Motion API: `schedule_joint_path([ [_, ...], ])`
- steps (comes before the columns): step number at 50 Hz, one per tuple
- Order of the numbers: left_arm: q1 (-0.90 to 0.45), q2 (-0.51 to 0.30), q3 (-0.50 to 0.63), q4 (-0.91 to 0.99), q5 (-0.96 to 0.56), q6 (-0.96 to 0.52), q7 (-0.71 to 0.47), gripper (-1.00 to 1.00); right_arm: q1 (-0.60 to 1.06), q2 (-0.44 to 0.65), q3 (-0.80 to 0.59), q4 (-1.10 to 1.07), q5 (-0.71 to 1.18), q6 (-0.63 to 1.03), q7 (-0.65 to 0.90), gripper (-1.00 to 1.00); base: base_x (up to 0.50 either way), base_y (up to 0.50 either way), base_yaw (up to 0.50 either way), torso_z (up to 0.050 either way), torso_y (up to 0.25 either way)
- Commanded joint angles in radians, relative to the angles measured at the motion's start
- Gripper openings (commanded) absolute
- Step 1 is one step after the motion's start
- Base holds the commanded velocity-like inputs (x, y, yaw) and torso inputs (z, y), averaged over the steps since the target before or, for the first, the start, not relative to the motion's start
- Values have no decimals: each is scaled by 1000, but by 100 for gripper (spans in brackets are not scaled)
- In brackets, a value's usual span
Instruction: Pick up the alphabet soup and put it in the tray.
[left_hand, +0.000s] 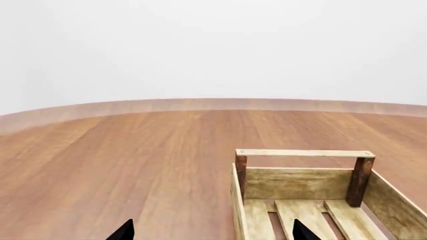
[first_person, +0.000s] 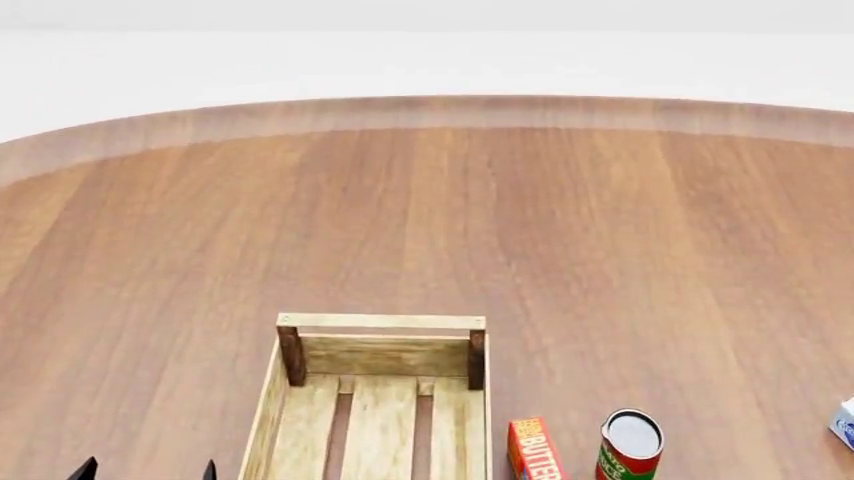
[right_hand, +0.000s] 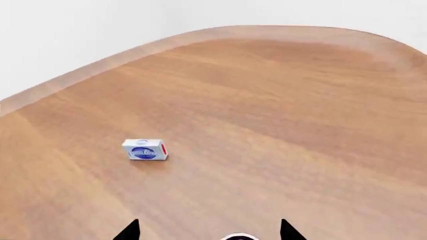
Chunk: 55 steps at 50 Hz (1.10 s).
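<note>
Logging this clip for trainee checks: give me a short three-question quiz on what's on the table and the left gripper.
1. True or false: a can lies in the visible part of the tray.
2. What stands between the tray and the red-and-green can?
3. The left gripper is: A open, B shut on a can.
Key: 1 false; 2 the butter box; 3 A.

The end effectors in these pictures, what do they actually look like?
Very little shows. The left end effector and the right end effector appear only as pairs of plain black, pointed fingertips at the picture edges. No cables, markings or arm segments are in view.
</note>
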<state>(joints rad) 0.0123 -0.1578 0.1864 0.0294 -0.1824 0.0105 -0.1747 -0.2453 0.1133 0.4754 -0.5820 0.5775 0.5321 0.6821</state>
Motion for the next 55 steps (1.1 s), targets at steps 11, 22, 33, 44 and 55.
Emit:
schedule_joint_path([
  [11,-1,-11,14,-2,-10,1,-13,100,-15,-13,121,-52,134,64,134,100,0,0,0,0,0],
  [22,-4,-17,17,-1,-20,1,-18,100,-28,-11,77,23,123,35,84,100,0,0,0,0,0],
  [33,-2,-22,26,3,-25,1,-22,100,-16,18,42,114,142,73,62,100,0,0,0,0,0],
  [44,-3,-26,34,-1,-27,4,-27,100,10,40,10,197,114,57,39,100,0,0,0,0,0],
  [55,-4,-29,42,-5,-31,3,-32,100,70,63,-43,281,66,38,26,100,0,0,0,0,0],
])
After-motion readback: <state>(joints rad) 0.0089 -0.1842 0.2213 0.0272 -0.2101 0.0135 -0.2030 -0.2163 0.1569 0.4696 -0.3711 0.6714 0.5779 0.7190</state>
